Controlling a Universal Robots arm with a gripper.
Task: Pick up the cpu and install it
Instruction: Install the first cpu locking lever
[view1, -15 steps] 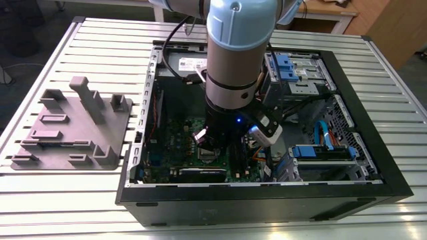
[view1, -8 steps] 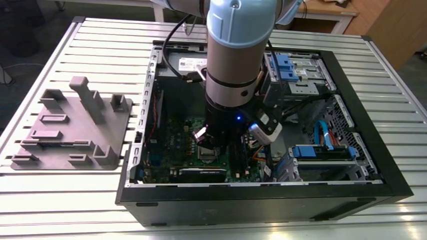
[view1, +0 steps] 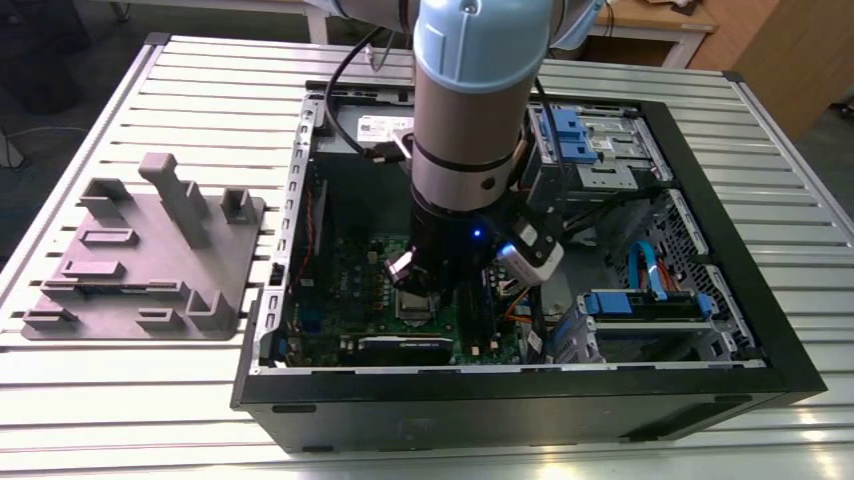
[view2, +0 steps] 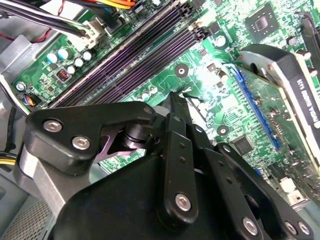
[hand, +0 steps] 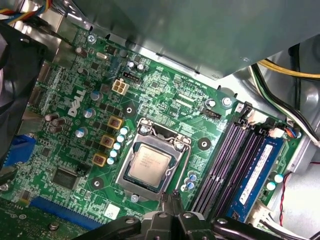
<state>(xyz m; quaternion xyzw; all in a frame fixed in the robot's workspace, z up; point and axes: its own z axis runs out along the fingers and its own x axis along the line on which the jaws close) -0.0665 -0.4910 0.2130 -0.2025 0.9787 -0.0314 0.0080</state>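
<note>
The cpu (hand: 151, 161) was noted seated in the socket frame (hand: 128, 161) on the motherboard (hand: 165, 107). The gripper (hand: 173, 197) was recorded near it, fingers pressed together and empty. In the exterior view, the grey fixture (view1: 140, 250) was logged at 9 o'clock of the case (view1: 534, 400).

Robotics lab or workshop bench set up for computer assembly. In the exterior view, a slatted aluminium table (view1: 200, 90) carries an open black desktop PC case (view1: 534, 405). At nine o'clock from the case lies a grey plastic fixture plate (view1: 134, 260). A grey industrial robot arm (view1: 474, 100) reaches into the case. In the first wrist view, a green motherboard (hand: 165, 95) holds the cpu (hand: 151, 161) in its socket.
</note>
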